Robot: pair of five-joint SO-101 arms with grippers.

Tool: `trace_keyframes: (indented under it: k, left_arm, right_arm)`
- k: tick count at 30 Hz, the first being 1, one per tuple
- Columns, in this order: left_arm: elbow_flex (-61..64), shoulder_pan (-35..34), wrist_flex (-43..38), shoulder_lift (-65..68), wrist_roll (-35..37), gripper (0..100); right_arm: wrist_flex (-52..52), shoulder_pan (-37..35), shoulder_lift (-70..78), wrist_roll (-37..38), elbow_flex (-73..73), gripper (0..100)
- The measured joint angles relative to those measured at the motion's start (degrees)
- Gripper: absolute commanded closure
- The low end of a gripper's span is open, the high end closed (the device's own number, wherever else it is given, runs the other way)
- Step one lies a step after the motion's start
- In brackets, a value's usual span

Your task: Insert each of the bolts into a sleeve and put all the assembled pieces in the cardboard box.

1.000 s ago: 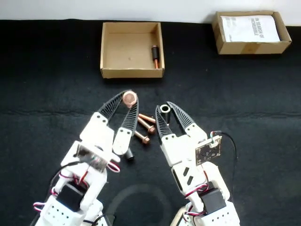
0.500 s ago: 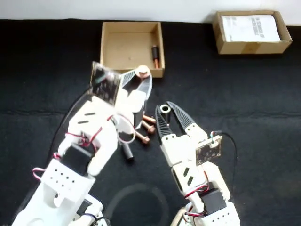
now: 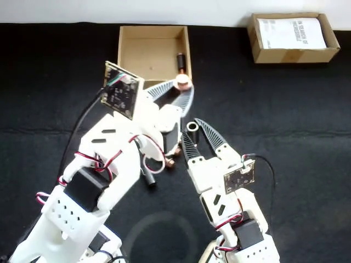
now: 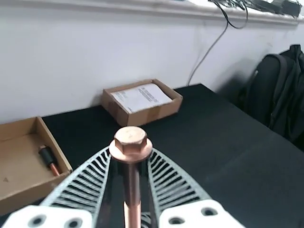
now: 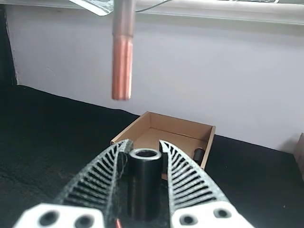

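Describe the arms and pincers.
The left arm and right arm are white with black motors and red, white and black wires. The left pincer and right pincer have curved, black, ribbed fingers. A circuit board sits at each wrist.

Bolts seen: 3, i.e. raised bolt [image 3: 182,82] + 2 loose bolts [image 3: 170,162]; more poss. hidden. Sleeves: 2, i.e. upright sleeve [image 3: 192,127] + lying sleeve [image 3: 149,179]. Assembled piece [image 3: 180,60]: 1. Boxes: 2, i.e. cardboard box [image 3: 137,57] + paper-filled box [image 3: 293,56].
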Motion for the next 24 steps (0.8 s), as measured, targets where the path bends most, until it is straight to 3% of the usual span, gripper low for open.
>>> trace_keyframes:
  k: [24]
  left_arm:
    - [0.88, 3.34, -4.4, 8.09, 1.85, 99]
  right_arm:
    - [0.0, 0.0, 0.0, 0.18, 0.0, 99.1]
